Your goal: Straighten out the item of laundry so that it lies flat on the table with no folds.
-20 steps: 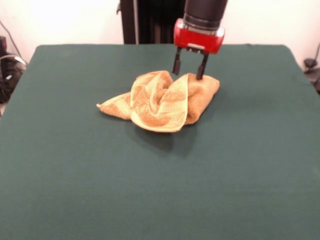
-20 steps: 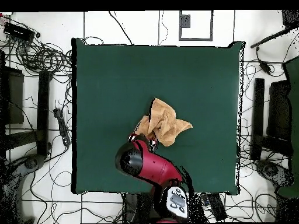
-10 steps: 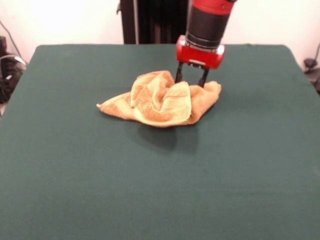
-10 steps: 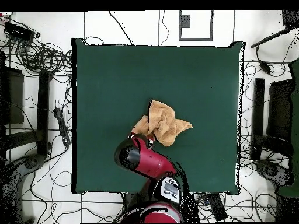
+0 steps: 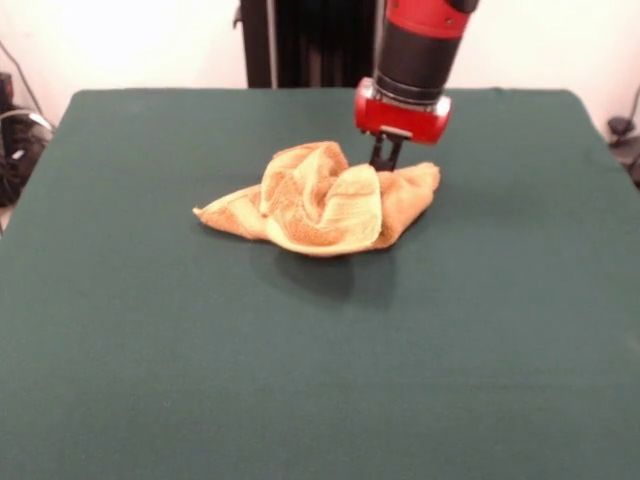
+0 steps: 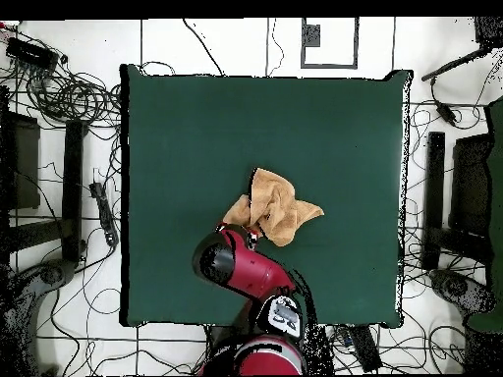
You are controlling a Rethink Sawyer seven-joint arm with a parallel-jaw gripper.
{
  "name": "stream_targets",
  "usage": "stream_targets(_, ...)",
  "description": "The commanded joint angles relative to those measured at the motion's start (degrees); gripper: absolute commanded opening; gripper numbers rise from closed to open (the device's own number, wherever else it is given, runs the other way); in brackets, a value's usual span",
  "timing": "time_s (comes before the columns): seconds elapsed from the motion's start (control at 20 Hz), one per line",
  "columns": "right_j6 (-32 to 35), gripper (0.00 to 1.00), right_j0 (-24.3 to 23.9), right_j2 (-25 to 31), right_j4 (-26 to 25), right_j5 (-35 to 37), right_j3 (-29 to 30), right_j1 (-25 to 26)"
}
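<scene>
A: Claw (image 5: 385,158) state?

B: Fingers pressed together, pinching the towel's (image 5: 318,200) far edge in the front view, at the dip between the raised middle fold and the lump on that view's right side. Red wrist housing sits right above the tips.

A: Overhead?

B: The arm (image 6: 239,267) covers most of the claw (image 6: 254,234) there. Only a bit of it shows, at the towel's (image 6: 275,207) edge nearest the robot base.

A: Towel shape?

B: Crumpled, not flat. A fold stands up in the middle showing the pale woven band, with orange terry around it. One corner trails off to the left in the front view and lies flat on the surface (image 5: 300,380). The lump by the claw is thicker.

A: Position on the surface?

B: Roughly central, a little toward the robot's side. Green cloth all around it, well apart from every edge in the overhead view (image 6: 196,128).
</scene>
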Motion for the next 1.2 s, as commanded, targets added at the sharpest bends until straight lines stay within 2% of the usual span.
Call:
stream_targets(0.05,13.31,0.00,-1.99,6.57,0.75,-1.12,-2.07,-1.31)
stream_targets(0.4,11.32,0.00,0.77,2.93,0.85,2.32,-3.31,-4.57)
stream_targets(0.65,10.71,0.00,4.01,-0.17,1.69,9.17,-4.52,-7.34)
stream_targets(1.2,13.00,0.00,5.88,1.35,3.47,10.26,-8.47,-5.74)
